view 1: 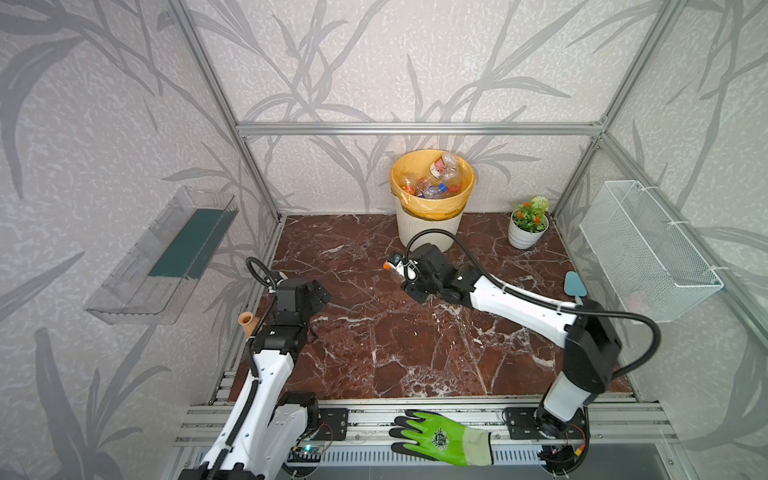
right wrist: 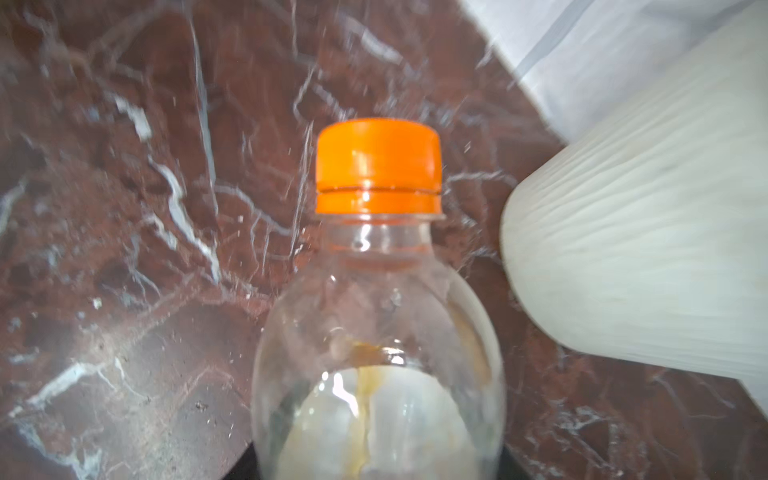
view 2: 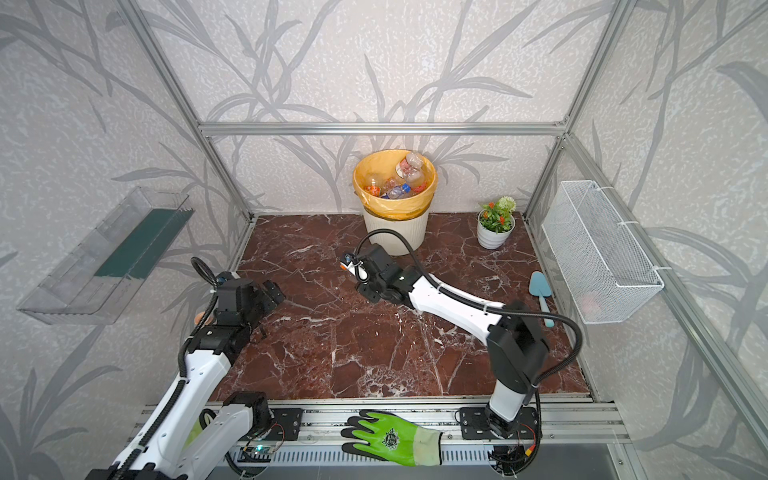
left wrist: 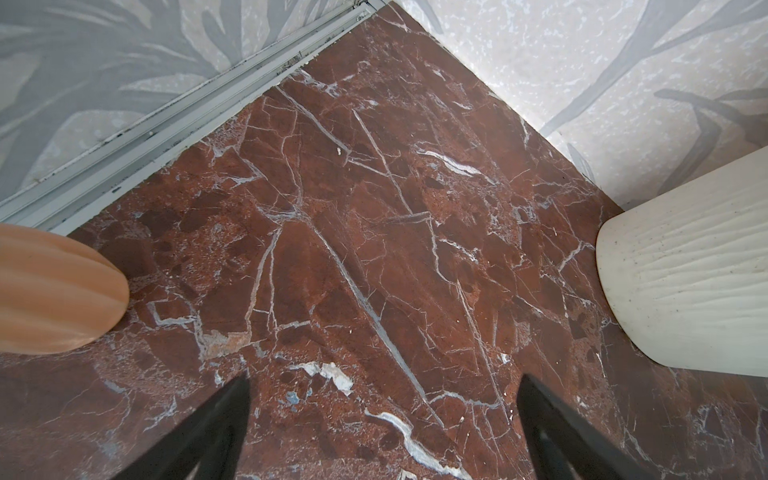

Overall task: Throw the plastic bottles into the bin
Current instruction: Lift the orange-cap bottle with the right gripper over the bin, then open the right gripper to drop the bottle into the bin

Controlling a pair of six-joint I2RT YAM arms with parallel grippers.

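My right gripper (view 1: 402, 270) pinches, so far as the blurred wrist view tells, an orange-capped bottle (right wrist: 378, 332) near the bin (view 1: 428, 226), which holds more bottles (view 1: 438, 183); my left gripper (left wrist: 384, 382) hangs with jaws spread over the table (left wrist: 374, 208).

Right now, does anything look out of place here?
A green work glove lies across the front rail, and a blue trowel lies loose near the mesh basket. Nothing looks spilled.

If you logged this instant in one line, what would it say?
right jaws: shut on orange-capped bottle, near bin | left jaws: open, empty
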